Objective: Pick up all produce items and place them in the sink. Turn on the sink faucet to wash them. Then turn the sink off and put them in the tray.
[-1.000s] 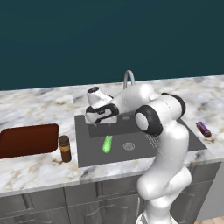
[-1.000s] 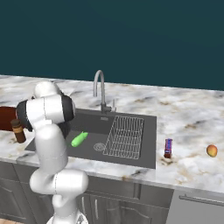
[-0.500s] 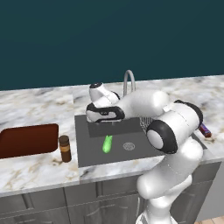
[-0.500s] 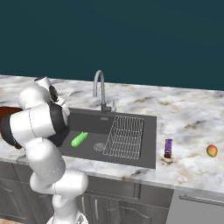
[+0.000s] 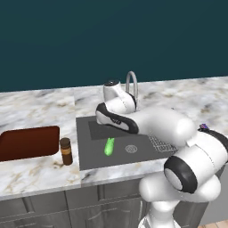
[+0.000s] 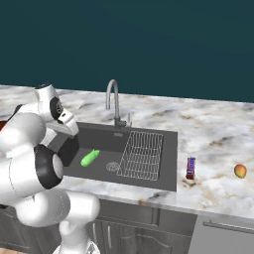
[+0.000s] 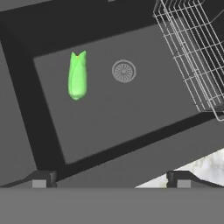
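- Green: one cucumber-like vegetable [image 7: 77, 75] lies on the floor of the sink [image 6: 171, 163], just beside the round drain [image 7: 124, 71].
- One orange-yellow fruit [image 6: 240, 171] sits on the marble tabletop [image 6: 218, 134], well apart from the sink on its right.
- One purple-red bar [image 6: 190, 167] lies between sink and fruit; no writing on it is legible.
- One wire rack [image 6: 143, 155] fills the sink's right side.
- One faucet [image 6: 114, 102] arches over the basin.
- One reddish-brown tray [image 5: 27, 142] and one brown jar [image 5: 66, 151] stand left of the sink.
- One tool [image 7: 112, 177], jaws wide apart and empty, hangs above the sink.
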